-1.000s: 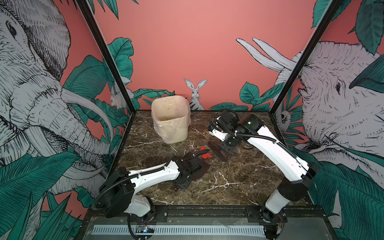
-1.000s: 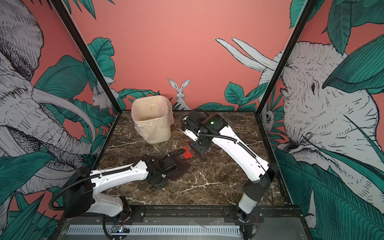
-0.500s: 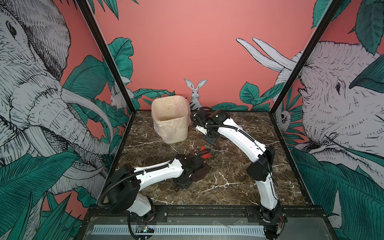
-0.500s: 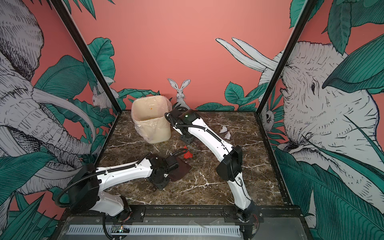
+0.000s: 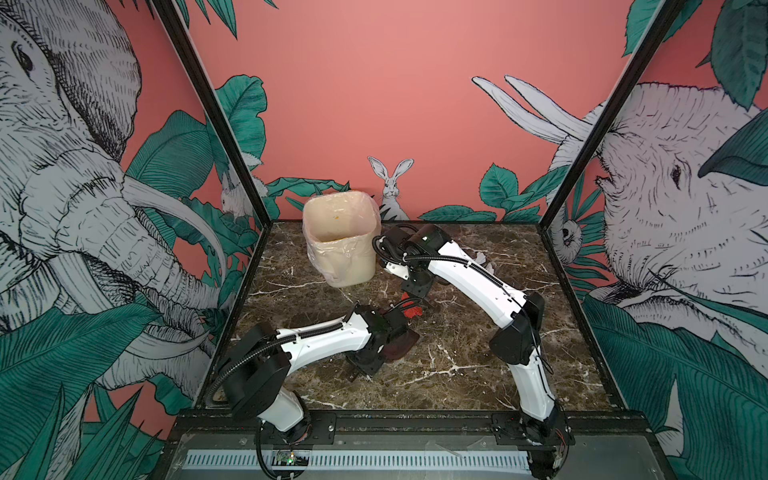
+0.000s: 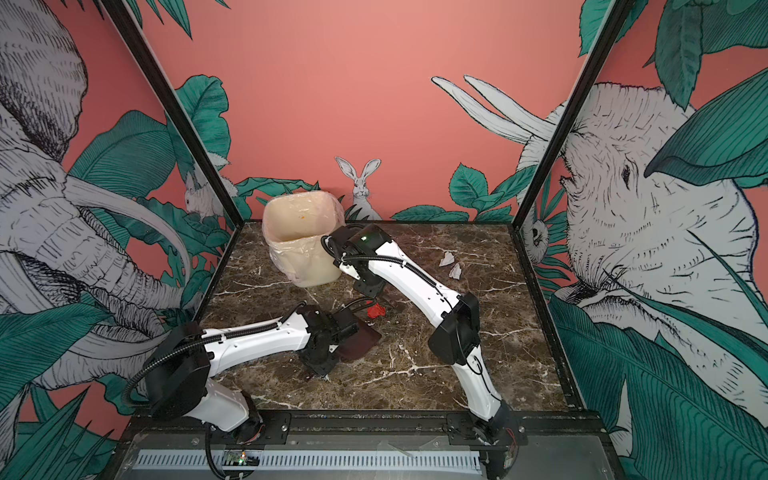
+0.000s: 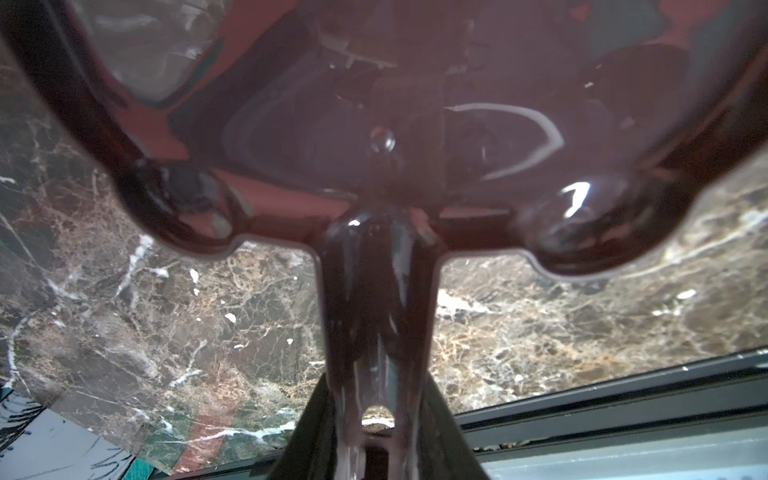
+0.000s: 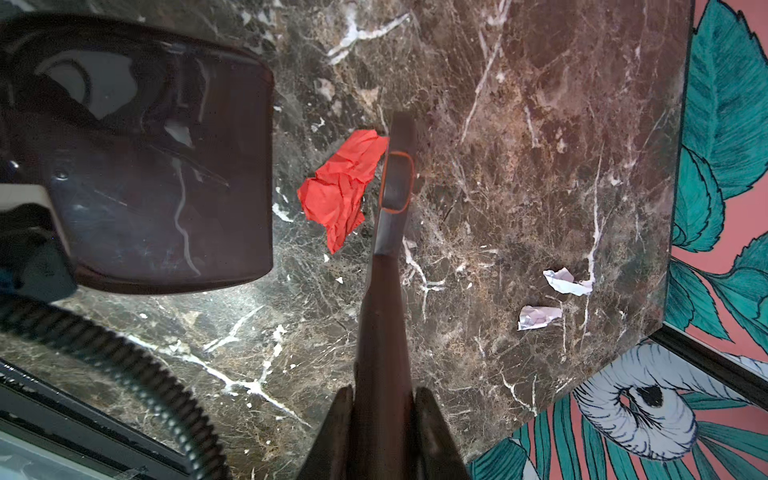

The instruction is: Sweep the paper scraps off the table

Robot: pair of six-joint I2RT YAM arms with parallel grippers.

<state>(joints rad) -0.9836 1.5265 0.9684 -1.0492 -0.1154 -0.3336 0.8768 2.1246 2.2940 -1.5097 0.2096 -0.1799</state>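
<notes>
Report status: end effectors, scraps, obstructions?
Left end effector shut on dustpan, right end effector shut on brush. Red scrap on table between brush and dustpan, not in pan. Two white scraps loose, back right. Nothing in the way.

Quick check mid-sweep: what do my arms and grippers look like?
Both the left arm and the right arm have white links, black joint housings and a black corrugated cable conduit alongside. A small green light shows on the right arm's upper black housing. The left gripper and right gripper are black with tapered fingers.
</notes>
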